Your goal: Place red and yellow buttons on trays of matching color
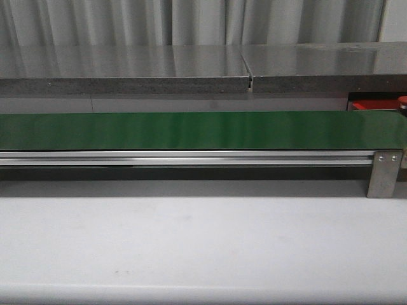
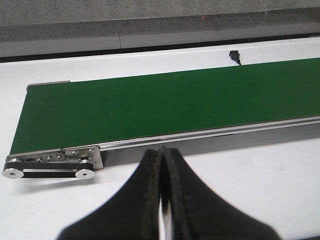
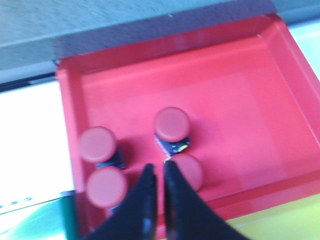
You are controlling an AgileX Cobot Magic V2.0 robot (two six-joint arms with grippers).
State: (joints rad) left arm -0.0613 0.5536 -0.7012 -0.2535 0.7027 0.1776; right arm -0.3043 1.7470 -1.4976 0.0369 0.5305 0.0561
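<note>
In the right wrist view, several red buttons with dark bases lie in the red tray (image 3: 240,90): one at the middle (image 3: 172,123), one by the fingertips (image 3: 190,171) and two near the tray's side wall (image 3: 97,144). My right gripper (image 3: 159,166) hovers over them, open by a narrow gap and holding nothing. My left gripper (image 2: 161,150) is shut and empty above the white table, beside the green belt's end (image 2: 150,107). In the front view a corner of the red tray (image 1: 372,105) shows at the far right. No yellow buttons are in view.
The long green belt (image 1: 191,130) on its aluminium rail (image 1: 191,157) crosses the white table (image 1: 191,241). A grey counter (image 1: 127,76) runs behind it. A yellow-green surface (image 3: 280,220) borders the red tray; I cannot tell what it is.
</note>
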